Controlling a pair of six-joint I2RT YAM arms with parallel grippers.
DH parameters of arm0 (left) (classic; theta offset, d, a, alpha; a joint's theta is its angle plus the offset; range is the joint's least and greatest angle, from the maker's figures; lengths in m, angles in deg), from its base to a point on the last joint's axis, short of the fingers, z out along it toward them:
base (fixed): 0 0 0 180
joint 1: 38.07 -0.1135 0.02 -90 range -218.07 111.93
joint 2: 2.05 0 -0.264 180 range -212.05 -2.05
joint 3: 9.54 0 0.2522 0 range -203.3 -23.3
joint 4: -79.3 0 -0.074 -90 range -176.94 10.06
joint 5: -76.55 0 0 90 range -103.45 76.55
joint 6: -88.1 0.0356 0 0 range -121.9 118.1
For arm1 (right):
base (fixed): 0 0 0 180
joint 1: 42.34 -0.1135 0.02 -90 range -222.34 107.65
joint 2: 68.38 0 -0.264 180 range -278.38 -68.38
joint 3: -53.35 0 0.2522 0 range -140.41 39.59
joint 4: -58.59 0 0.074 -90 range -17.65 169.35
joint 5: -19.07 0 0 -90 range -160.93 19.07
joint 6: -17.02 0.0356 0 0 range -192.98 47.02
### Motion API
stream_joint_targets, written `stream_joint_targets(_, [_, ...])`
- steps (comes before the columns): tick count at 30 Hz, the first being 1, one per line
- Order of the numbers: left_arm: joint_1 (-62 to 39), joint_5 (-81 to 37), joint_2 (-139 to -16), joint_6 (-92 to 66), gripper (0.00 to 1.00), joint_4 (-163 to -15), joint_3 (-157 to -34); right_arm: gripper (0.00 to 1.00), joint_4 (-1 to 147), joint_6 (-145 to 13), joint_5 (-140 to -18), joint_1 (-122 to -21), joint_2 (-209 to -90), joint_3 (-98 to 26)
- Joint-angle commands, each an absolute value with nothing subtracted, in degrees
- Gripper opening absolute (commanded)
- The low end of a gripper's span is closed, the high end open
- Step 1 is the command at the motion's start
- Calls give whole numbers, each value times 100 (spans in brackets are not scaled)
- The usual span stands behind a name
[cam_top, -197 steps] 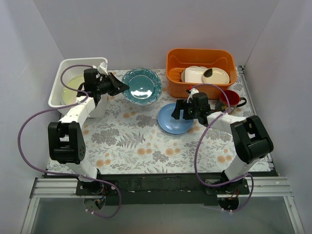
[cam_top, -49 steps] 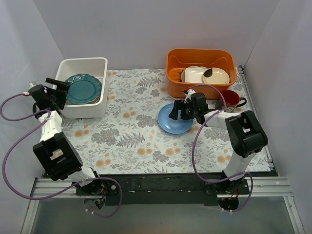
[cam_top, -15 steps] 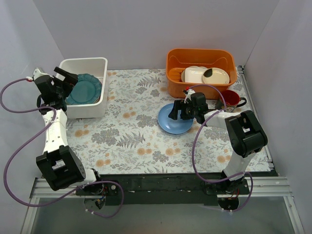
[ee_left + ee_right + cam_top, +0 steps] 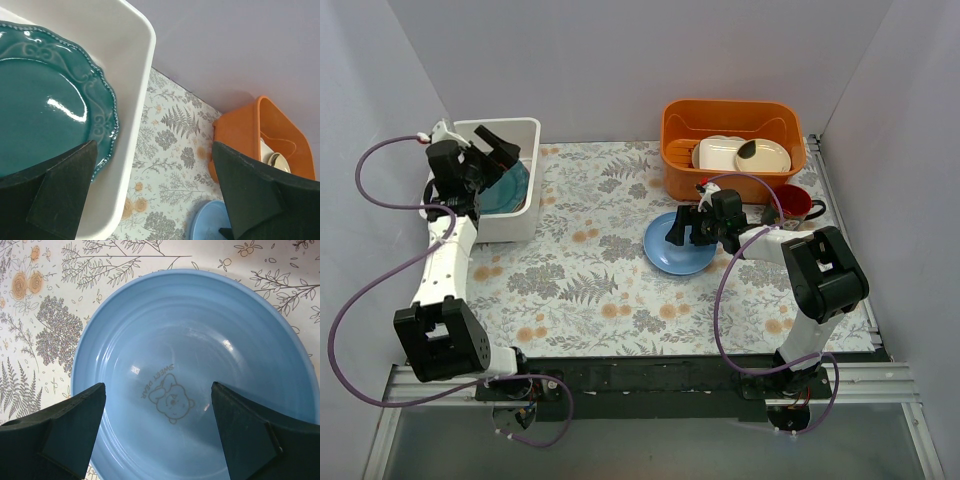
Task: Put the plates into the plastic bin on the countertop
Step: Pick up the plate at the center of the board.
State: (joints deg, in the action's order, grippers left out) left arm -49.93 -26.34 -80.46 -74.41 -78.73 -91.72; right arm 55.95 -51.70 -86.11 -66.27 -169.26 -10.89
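1. Right fingers (image 4: 60, 430), spread wide and empty, hover over the blue plate (image 4: 200, 355) on the surface (image 4: 45, 315); best to shift toward its rim and pinch there.
2. Left fingers (image 4: 55, 195), equally wide and empty, hover above the teal plate (image 4: 45, 110), which lies inside the plastic bin (image 4: 135, 75).

- I see white links and chunky black joint housings on the left arm (image 4: 440, 270) and the right arm (image 4: 825, 275).
- A thin purple cable (image 4: 719, 310) loops beside each arm.
- The left tool (image 4: 500, 150) and the right tool (image 4: 688, 228) have matte black, wedge-shaped fingers (image 4: 55, 437).
- Both bases stand on a black plate (image 4: 650, 378) along a silver rail (image 4: 650, 400).
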Motion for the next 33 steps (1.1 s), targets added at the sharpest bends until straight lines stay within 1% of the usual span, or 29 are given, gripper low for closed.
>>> stream_joint_targets(1, [-4617,-2558,-8133,-7169,98,-7736,-9449,93,5662,-5119,-8631,-6651,-16796,-1174])
stream_joint_targets(18, [-3395,-2400,-8642,-6896,98,-7384,-9757,93,5697,-5119,-8491,-6678,-16523,-1077])
stream_joint_targets(27, [-3070,-2637,-9020,-6905,98,-7349,-9836,93,5688,-5136,-8350,-6678,-16383,-998])
stream_joint_targets(33, [-2797,-2576,-9266,-6817,98,-7235,-9950,93,5662,-5127,-8209,-6669,-16286,-928])
